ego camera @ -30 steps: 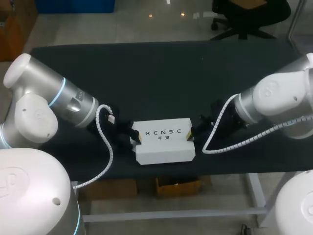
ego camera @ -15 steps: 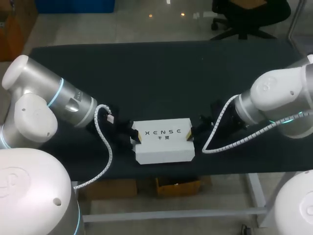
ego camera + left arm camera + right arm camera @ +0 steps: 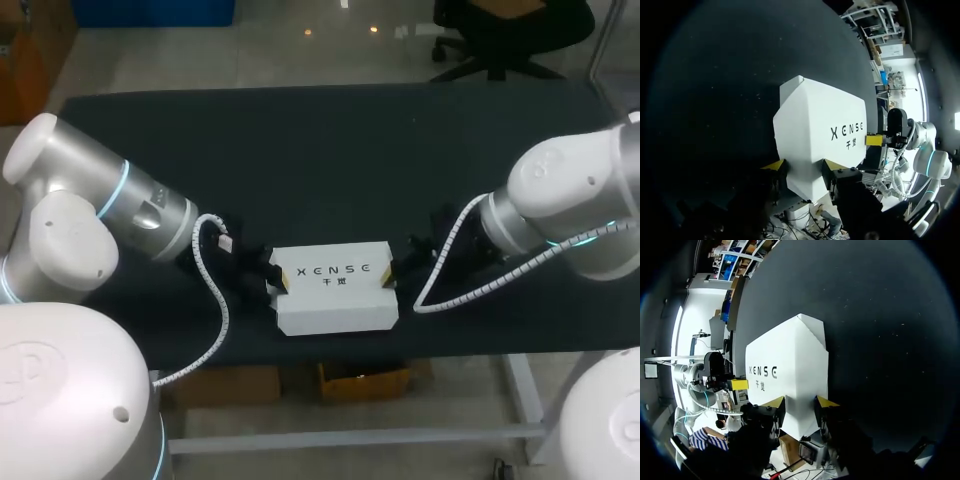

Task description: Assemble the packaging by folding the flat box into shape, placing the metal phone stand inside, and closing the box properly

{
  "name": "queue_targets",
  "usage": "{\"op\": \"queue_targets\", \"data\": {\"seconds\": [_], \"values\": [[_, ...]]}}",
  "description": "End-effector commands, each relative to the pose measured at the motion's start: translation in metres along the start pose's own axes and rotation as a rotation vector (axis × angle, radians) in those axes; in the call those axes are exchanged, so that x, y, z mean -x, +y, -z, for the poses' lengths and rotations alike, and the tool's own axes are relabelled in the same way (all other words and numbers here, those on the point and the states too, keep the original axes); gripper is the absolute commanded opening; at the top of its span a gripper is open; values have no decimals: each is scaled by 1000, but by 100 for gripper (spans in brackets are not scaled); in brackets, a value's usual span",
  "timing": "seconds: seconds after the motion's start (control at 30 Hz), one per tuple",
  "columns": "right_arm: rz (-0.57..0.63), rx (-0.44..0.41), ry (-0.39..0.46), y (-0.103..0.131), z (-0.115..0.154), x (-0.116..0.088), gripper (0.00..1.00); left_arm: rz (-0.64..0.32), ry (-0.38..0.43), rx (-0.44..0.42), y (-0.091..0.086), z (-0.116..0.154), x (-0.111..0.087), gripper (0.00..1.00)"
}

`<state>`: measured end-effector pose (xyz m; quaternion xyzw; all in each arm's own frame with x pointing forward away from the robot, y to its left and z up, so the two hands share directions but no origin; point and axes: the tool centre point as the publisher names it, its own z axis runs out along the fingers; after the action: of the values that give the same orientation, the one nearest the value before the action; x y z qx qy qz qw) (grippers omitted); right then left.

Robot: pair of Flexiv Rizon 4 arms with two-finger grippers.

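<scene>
The white printed box [image 3: 335,288] is folded into shape with its lid down, and it is near the table's front edge. My left gripper [image 3: 279,278] is shut on the box's left end. In the left wrist view the box [image 3: 820,135] runs ahead of that gripper [image 3: 804,166], with one yellow fingertip pressed on each side of the near end. My right gripper [image 3: 390,275] is shut on the opposite end. There too the box [image 3: 787,375] lies between the tips of the gripper [image 3: 800,402]. No metal phone stand shows in any view.
The black table [image 3: 330,160] stretches wide behind the box. The box's front side lies close to the table's front edge [image 3: 330,345]. A white coiled cable [image 3: 215,290] hangs off my left wrist, and another such cable [image 3: 450,270] off my right.
The box and both grippers have stayed where they were. Only my right arm's upper links have shifted slightly.
</scene>
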<state>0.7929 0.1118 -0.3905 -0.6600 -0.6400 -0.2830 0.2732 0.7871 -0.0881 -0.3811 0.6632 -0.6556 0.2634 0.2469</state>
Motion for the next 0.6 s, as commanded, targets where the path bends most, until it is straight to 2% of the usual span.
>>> {"op": "queue_targets", "data": {"seconds": [0.03, 0.37, 0.6], "values": [[1, -2, 6, 0, -6, 0, 35, 0, -1, 1, 0, -5, -1, 47], [4, -2, 12, 1, -6, 0, 27, -2, 2, -9, -2, -4, -1, 46], [17, -3, 10, 2, -9, -4, 35, -12, 9, -17, -3, -5, -2, 48]]}}
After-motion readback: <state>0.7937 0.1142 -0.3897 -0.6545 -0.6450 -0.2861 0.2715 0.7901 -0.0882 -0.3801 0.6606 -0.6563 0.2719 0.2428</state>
